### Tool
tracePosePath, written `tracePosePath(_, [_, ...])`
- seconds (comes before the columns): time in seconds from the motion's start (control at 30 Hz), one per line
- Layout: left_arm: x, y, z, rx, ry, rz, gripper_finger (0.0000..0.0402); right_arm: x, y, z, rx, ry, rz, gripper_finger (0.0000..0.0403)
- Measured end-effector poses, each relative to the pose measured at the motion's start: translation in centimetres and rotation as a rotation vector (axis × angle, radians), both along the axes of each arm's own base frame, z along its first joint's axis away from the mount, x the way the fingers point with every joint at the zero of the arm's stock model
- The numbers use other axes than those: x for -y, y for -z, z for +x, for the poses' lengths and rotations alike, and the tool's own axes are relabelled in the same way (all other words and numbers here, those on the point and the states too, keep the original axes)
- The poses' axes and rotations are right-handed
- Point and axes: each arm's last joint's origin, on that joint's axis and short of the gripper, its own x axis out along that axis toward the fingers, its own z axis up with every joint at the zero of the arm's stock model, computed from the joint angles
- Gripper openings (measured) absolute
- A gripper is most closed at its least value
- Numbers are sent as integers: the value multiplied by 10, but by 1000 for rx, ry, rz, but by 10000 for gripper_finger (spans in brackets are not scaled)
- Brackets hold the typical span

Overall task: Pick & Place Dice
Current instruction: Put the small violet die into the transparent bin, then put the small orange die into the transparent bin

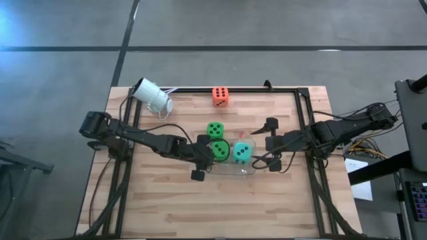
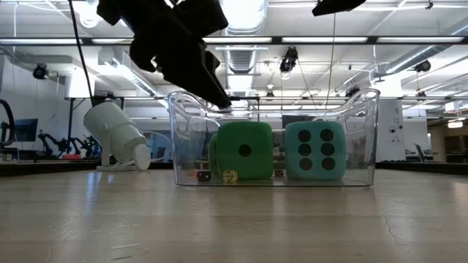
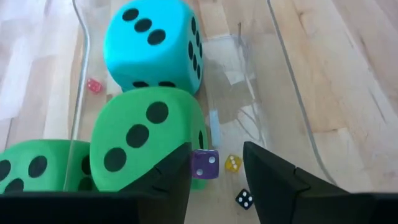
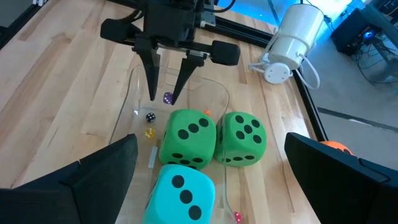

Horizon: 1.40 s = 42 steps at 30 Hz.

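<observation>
Hovering my left gripper point(image 4: 163, 99), fingers parted and empty, over the clear bin point(image 1: 248, 169) beside one green die point(image 3: 146, 146); it looks soft and light, best squeezed across flat opposite faces.

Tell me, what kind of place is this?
Probably a robotics lab or workshop. Two dark robot arms work over a wooden table with foam dice in a clear tray, and beyond it lies a big hall with ceiling strip lights and equipment.
</observation>
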Motion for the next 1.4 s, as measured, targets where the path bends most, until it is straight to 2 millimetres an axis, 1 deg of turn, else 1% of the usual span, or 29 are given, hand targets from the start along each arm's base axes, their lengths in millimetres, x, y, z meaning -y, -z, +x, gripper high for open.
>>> tracePosePath(0.13, [-1,7,2,-24,8,16,147,0,0,0,0,0,0,400])
tracePosePath(0.5, [-13,7,4,-16,-53,39,145,0,0,0,-1,-4,-7,400])
tracePosePath(0.63, [-14,9,5,-23,-70,27,144,0,0,0,-1,-5,-8,400])
tracePosePath(0.77, [-14,16,6,-49,-71,31,145,0,0,0,-1,-5,-8,400])
tracePosePath(0.9, [-14,17,6,-51,-72,34,143,0,0,0,-1,-4,-7,400])
tracePosePath(1.13, [-13,7,10,-30,-64,33,142,0,0,0,-1,-4,-7,400])
tracePosePath(1.3, [-13,-5,15,-12,-63,32,141,0,0,0,-1,-4,-7,400])
tracePosePath(1.4, [-13,-18,14,-13,-63,33,142,0,0,0,-2,-4,-7,400])
